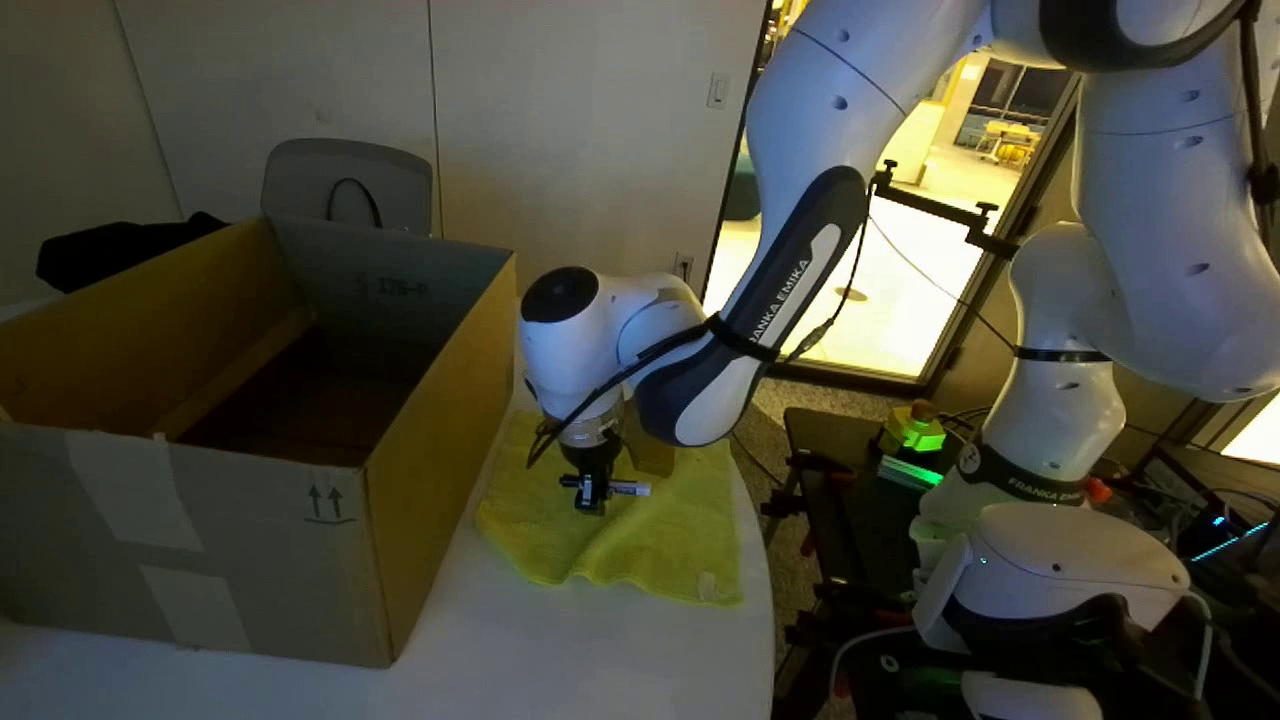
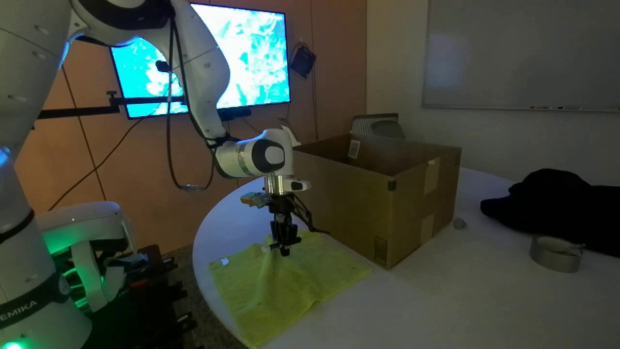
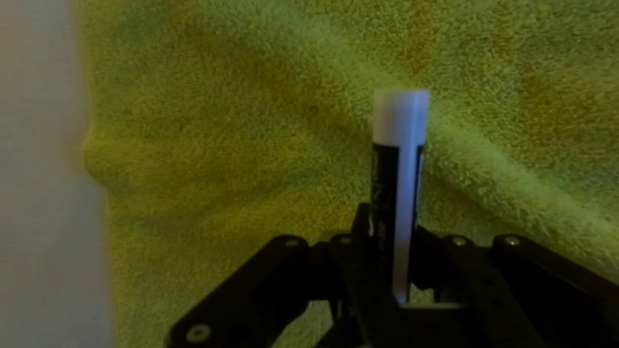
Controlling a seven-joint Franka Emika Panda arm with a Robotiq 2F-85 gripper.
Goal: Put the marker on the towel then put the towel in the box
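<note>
Just right of centre in the wrist view, the marker (image 3: 399,193) points its pale end up the frame, its dark barrel clenched between the fingers of the gripper (image 1: 592,490); whether it touches the towel (image 1: 640,550) beneath cannot be told. In both exterior views it lies crosswise in that grip, over the rumpled yellow-green cloth, which has a small white tag (image 1: 707,586) near one edge. The wrist view alone brings out the towel's pile and a soft ridge running diagonally behind the marker. Just beside the cloth stands the cardboard box (image 1: 270,540), filling the left of an exterior view; a white sticker (image 2: 354,149) on its inner wall shows only in an exterior view, as do the grey roll of tape (image 2: 554,257) at the right, the lit screen (image 2: 256,58) at the upper left and the whiteboard (image 2: 523,53) at the upper right. Cloth and box rest on a white table (image 1: 560,660) with a curved edge; a black heap (image 2: 547,203) lies farther along it. Beyond, at the upper right of an exterior view, a bright opening (image 1: 900,310) shows lit floor, and a grey chair (image 1: 350,185) stands by a pale wall (image 1: 590,130). "FRANKA EMIKA" runs, partly hidden, along the white arm (image 1: 830,130) and round its base (image 1: 1035,487). Two upward arrows (image 1: 326,500) mark the box; the print on the marker is too blurred to read.
</note>
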